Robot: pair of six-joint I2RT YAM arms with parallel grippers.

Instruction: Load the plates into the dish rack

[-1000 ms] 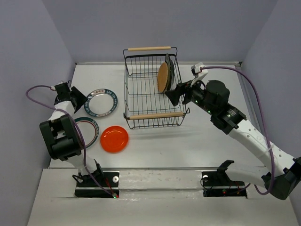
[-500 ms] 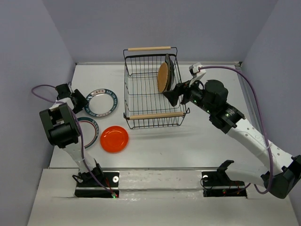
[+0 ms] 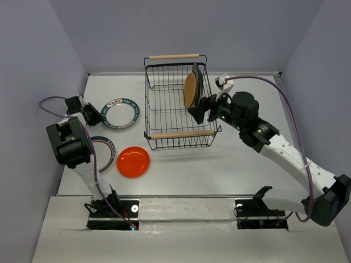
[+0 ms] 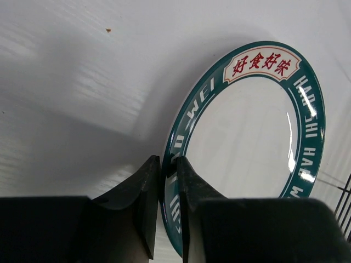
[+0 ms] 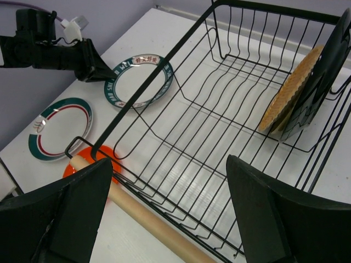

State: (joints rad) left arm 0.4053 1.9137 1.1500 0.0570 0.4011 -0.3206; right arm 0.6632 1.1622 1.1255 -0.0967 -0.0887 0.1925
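Note:
My left gripper (image 4: 170, 167) is shut on the rim of a white plate with a dark teal printed rim (image 4: 247, 142), at the table's far left (image 3: 122, 112); its gripped edge is tilted up. The black wire dish rack (image 3: 164, 109) holds a tan woven plate (image 3: 190, 89) and a black-rimmed plate (image 3: 198, 82) upright at its right end. My right gripper (image 5: 170, 219) is open and empty above the rack's right side. A second teal-rimmed plate (image 3: 104, 153) and the orange plate (image 3: 133, 161) lie flat front left. The small beige plate is hidden.
The rack's wooden handle bars run along its far side (image 3: 174, 56) and near side (image 3: 182, 134). The left arm (image 3: 71, 145) stands over part of the second teal-rimmed plate. Purple walls close in the table on both sides and at the back.
My left gripper has come down and closed on the teal-rimmed plate's rim. My right gripper has edged left over the rack's right side.

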